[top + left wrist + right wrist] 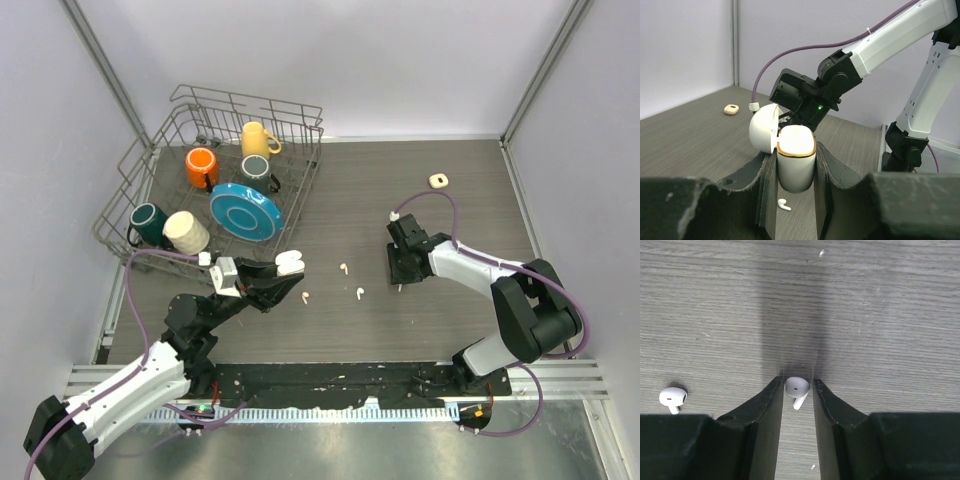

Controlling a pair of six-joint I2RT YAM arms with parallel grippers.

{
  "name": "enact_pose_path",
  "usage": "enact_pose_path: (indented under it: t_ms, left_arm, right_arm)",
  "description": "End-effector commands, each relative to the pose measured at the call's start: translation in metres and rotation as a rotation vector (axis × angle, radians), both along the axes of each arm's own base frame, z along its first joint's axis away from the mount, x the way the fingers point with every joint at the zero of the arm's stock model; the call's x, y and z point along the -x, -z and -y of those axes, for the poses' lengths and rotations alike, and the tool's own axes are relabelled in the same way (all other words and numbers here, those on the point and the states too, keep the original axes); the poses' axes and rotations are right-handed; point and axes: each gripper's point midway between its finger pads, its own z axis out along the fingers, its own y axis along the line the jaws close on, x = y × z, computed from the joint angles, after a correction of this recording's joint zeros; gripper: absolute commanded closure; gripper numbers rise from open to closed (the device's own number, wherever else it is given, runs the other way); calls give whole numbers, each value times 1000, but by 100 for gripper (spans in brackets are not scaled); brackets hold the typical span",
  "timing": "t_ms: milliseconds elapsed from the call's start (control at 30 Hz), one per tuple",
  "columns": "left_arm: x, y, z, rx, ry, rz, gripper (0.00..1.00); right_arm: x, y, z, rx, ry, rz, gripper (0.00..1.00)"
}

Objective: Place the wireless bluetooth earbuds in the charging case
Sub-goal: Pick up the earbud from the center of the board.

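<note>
My left gripper (285, 272) is shut on the white charging case (796, 165) and holds it upright above the table. The case has a gold rim and its lid (764, 127) is open. One white earbud (784, 204) lies on the table below it. Three earbuds lie loose mid-table: one (344, 268), a second (305, 297) and a third (359, 293). My right gripper (798, 384) is low at the table with its fingertips open around the head of a fourth earbud (797, 387). Another earbud (673, 397) lies to its left.
A wire dish rack (130, 190) at the back left holds several mugs and a blue plate (245, 210). A small beige ring-shaped object (438, 180) lies at the back right. The right arm (875, 45) reaches in from the right.
</note>
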Motion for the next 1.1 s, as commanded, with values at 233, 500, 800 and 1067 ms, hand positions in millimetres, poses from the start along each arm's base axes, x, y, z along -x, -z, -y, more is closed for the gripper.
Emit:
enact_pose_path:
  t_ms: [233,500,800,1067]
  left_arm:
    - [0,-22,-2,35,-15,59,100]
    - [0,-23,-3,38,-17,59,100]
    - [0,-22,-3,36,-17,56,100]
    - [0,-21,-2,36,-15,51,100]
  right_arm:
    - [-12,-5,-3,21,-15,41,64]
    - [-12,-3,-4,21,-22,38,65]
    - [-11,-2,-5,22,-22,35,70]
    - [-11,-4,-3,27,-18,36,71]
